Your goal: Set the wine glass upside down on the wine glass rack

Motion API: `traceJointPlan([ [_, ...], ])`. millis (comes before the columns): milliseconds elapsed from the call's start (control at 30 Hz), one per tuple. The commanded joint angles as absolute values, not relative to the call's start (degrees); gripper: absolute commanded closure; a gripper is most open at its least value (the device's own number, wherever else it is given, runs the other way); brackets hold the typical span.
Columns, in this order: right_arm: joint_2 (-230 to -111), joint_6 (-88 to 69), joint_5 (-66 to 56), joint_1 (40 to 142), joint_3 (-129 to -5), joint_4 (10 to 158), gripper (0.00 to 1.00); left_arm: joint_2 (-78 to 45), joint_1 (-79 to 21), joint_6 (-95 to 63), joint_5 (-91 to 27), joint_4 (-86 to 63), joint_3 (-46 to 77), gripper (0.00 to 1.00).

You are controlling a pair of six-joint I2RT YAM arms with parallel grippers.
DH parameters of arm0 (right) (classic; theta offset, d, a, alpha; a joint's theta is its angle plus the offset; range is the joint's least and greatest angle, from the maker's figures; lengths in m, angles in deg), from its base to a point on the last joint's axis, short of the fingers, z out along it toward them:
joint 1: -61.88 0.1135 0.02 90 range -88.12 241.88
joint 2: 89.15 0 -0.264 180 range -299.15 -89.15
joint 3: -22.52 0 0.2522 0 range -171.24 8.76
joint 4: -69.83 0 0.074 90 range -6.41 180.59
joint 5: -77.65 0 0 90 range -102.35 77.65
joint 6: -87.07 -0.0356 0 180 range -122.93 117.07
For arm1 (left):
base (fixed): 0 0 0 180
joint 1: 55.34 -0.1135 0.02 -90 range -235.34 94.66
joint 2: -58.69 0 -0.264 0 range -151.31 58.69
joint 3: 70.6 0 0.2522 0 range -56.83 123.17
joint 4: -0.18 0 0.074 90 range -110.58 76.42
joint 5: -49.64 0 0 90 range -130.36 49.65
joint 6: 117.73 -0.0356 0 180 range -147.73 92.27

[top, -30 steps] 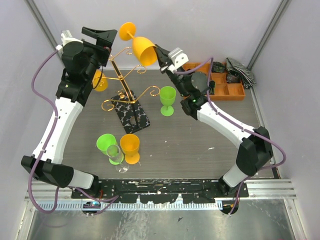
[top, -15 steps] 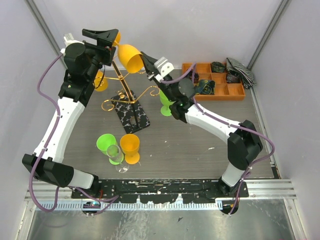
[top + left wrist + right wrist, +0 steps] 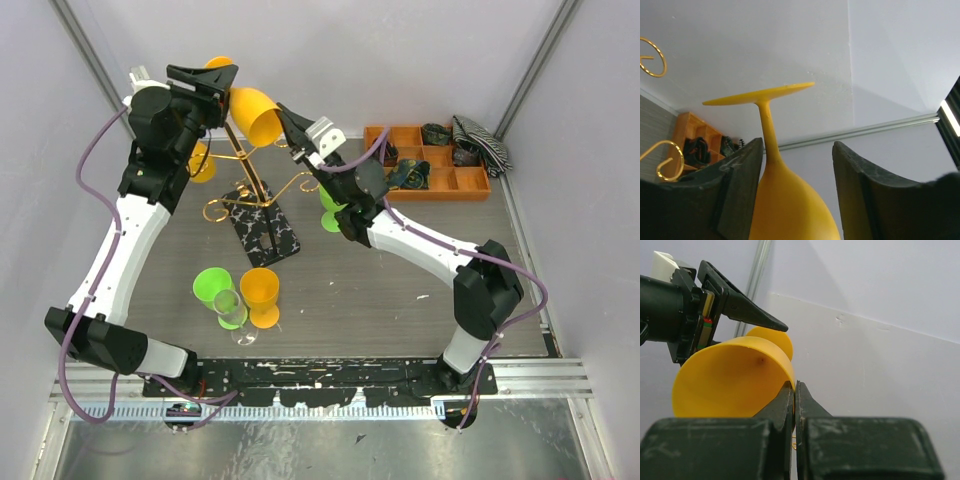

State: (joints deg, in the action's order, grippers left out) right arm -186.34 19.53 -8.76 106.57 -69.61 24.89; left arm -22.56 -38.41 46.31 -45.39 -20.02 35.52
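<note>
Holding: the right gripper [image 3: 288,122] is clamped on the rim of the orange wine glass [image 3: 252,112]; in the right wrist view its two fingers meet on the bowl wall.
Wine glass: raised off the table at the far left and lying on its side. The mouth faces the right gripper and the foot [image 3: 760,94] points to the left gripper. In the top view it sits over the top of the rack, not hung on it.
Left gripper [image 3: 797,145]: fingers apart, one on each side of the stem [image 3: 767,132]; contact cannot be told.
Wine glass rack [image 3: 243,165]: gold wire, upright on its black marbled base [image 3: 265,232].
Second orange glass [image 3: 200,163]: at the rack's left, partly hidden by the left arm.
Near group: green glass [image 3: 211,286], clear glass [image 3: 232,310] and orange glass [image 3: 261,296], close together.
Far right: orange tray [image 3: 430,190].
</note>
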Motion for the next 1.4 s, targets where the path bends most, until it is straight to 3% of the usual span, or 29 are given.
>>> traceJointPlan([
  [0,-185.46,21.47,-10.13,107.35,-72.44,21.57,0.99,-22.77,-38.79,46.27,-43.84,-16.78,34.66,0.45],
  [433,-185.66,21.59,-10.00,107.50,-72.12,20.65,0.99,-23.70,-40.11,48.12,-40.99,-14.37,33.23,0.74],
  [733,-185.10,22.29,-11.12,107.50,-71.28,20.76,0.64,-25.21,-42.75,41.12,-37.05,-7.41,35.86,0.89],
  [933,-183.44,23.79,-12.46,107.52,-69.50,23.77,0.43,-24.88,-46.38,27.49,-34.91,-7.38,39.66,0.91],
  [1033,-182.43,25.09,-14.44,107.50,-68.56,26.63,0.37,-23.36,-47.98,18.04,-34.86,-10.54,40.67,1.00],
  [1167,-181.47,27.05,-17.56,107.50,-68.76,31.35,0.31,-19.85,-49.23,4.43,-34.89,-13.44,38.48,1.00],
  [1367,-180.95,29.51,-20.62,107.51,-68.79,35.96,0.29,-10.28,-53.55,-8.01,-36.40,-8.96,26.54,1.00],
])
